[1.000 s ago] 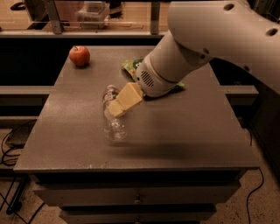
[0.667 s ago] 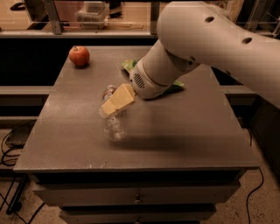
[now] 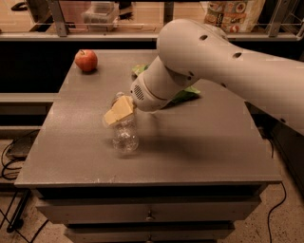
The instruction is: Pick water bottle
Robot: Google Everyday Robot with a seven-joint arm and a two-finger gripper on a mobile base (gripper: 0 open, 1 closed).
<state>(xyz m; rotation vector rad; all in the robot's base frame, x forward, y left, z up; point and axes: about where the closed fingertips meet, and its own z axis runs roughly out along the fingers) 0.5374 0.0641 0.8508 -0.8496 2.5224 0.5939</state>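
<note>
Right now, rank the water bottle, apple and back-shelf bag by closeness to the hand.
1. water bottle, right at the hand, table centre-left.
2. apple, far-left table corner.
3. back-shelf bag, beyond the table, upper right.

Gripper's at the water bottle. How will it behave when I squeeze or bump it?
The water bottle appears to lie on its side on the flat table, so a bump would probably roll it. Its clear, crinkled walls suggest thin plastic, likely to buckle under a squeeze. The gripper sits over its far end, where it may pivot away.
</note>
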